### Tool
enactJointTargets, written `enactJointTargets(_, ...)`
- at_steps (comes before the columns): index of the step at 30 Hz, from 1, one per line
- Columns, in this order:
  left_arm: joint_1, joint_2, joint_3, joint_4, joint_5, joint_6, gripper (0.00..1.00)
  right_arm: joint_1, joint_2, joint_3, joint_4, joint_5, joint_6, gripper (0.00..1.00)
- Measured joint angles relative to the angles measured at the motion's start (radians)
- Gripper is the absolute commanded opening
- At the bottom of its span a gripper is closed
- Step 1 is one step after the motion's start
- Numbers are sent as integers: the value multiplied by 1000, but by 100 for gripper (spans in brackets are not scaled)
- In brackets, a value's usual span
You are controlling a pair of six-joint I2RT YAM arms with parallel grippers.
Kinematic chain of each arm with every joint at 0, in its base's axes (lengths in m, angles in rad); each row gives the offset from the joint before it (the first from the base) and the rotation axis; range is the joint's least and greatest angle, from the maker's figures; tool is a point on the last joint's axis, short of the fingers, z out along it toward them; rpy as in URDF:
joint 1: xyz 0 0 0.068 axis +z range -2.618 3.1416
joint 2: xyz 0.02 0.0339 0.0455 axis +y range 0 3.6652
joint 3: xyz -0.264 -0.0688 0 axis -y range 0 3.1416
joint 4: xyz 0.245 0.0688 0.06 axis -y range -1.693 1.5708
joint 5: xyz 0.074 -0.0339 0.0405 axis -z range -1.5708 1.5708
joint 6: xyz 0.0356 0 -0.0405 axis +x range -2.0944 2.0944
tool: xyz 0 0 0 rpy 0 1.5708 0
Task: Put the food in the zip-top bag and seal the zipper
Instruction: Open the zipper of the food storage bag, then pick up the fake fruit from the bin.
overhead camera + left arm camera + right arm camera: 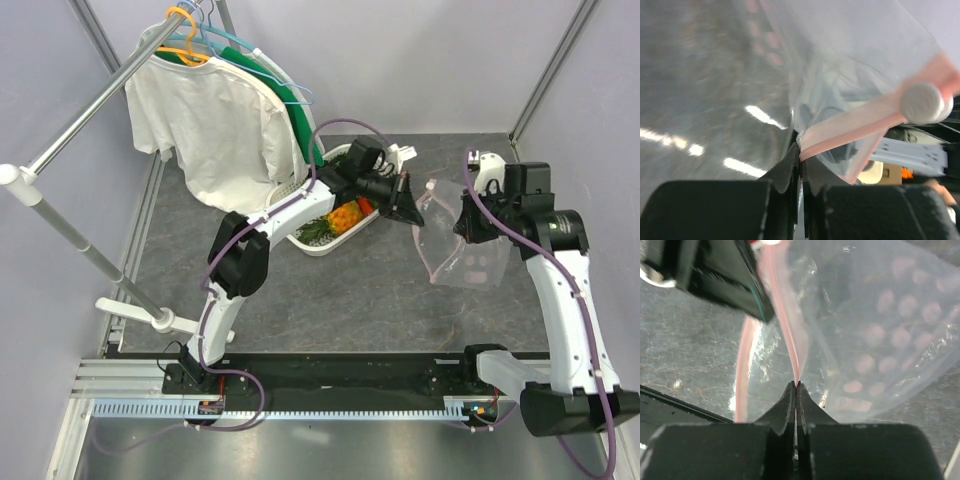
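The clear zip-top bag (468, 258) with pink dots hangs lifted between my two grippers, its lower end on the grey table. My left gripper (407, 206) is shut on the pink zipper strip (860, 120) partway along one side of the mouth. A white round slider (923, 103) sits on the strip. My right gripper (462, 228) is shut on the strip's other side (796, 384). The dotted bag wall (880, 330) looks empty. The food lies in the white lattice basket (328, 246): orange knobbly fruit (346, 215), red chili (366, 205), green leafy piece (315, 229). The grapes are hidden.
A clothes rack stands at the left, with a white T-shirt (215, 125) and a green garment (300, 110) on hangers right behind the basket. Its pole (60, 230) and foot (160, 320) cross the left side. Grey walls close the back and sides.
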Motion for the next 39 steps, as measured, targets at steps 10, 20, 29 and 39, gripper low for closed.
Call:
enactJointTargets(10,39,-105,-80,-306,-335,280,44,-10,-1,-113,87,-12,20,0)
enactJointTargets(20,81,-310,-199,-389,-347,494,94,-16,-5,-240,231,-86,144,0)
enactJointTargets(29,356,-529,-387,-435,-369,824,100,-17,1,-282,317,-122,221,0)
enactJointTargets(39,320,-458,-461,-484,-552,1166,100,-17,31,-294,346,-144,264,0)
